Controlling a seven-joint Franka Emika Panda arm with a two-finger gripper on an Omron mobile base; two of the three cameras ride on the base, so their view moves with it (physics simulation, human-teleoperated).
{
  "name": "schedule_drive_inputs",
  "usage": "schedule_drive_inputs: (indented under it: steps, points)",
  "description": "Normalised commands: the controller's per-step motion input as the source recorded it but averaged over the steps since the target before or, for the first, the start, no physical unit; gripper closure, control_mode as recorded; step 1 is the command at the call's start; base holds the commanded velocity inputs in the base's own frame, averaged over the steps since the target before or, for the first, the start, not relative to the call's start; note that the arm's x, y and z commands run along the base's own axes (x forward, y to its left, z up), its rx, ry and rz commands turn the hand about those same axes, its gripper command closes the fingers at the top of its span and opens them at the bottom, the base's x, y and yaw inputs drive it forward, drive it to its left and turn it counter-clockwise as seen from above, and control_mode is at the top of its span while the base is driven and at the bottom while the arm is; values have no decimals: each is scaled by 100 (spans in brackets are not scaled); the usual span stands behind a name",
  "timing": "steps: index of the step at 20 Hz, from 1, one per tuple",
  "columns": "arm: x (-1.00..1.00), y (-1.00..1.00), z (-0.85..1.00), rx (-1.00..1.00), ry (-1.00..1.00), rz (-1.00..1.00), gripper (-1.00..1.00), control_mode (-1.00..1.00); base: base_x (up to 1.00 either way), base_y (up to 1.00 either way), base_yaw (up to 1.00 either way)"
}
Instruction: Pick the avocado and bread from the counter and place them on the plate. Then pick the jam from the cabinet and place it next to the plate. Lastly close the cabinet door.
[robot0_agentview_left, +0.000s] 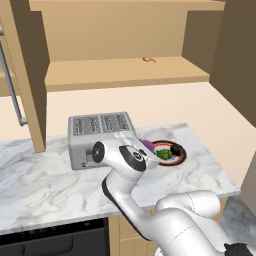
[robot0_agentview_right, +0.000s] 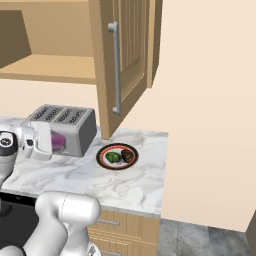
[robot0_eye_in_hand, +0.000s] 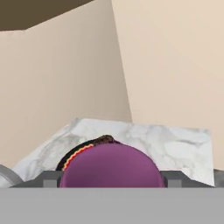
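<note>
My gripper (robot0_agentview_right: 55, 142) is shut on the jam (robot0_agentview_right: 59, 141), a purple jar, in front of the toaster and left of the plate (robot0_agentview_right: 103, 151). In the hand view the jam (robot0_eye_in_hand: 111, 164) sits between my fingertips (robot0_eye_in_hand: 47, 179), with the plate's orange-red rim (robot0_eye_in_hand: 74, 155) just beyond it. The plate (robot0_agentview_left: 182, 154) stands on the marble counter (robot0_agentview_left: 50, 180) and carries the green avocado (robot0_agentview_left: 164, 155) and the dark bread (robot0_agentview_left: 175, 150). From the right they lie side by side, avocado (robot0_agentview_right: 112, 158) and bread (robot0_agentview_right: 128, 157). The jam (robot0_agentview_left: 148, 145) peeks out behind my wrist.
A silver toaster (robot0_agentview_left: 100, 136) stands at the back of the counter, close to my hand. The cabinet (robot0_agentview_left: 125, 72) above is open, with a tiny orange item (robot0_agentview_left: 149, 59) on its shelf. Its door (robot0_agentview_right: 125, 60) hangs out over the counter's back right. The counter ends right of the plate.
</note>
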Motion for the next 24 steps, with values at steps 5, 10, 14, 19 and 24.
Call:
schedule_drive_inputs:
  steps: [5,10,14,19,24]
  points:
    - [12,0,-30,1,0,-2,100,-100,0,0,0]
    - [0,0,-24,8,0,0,100,-100,0,0,0]
    - [0,0,-20,13,0,0,100,-100,0,0,0]
    - [5,0,-15,11,0,0,100,-100,0,0,0]
    - [10,0,-13,7,0,0,100,-100,0,0,0]
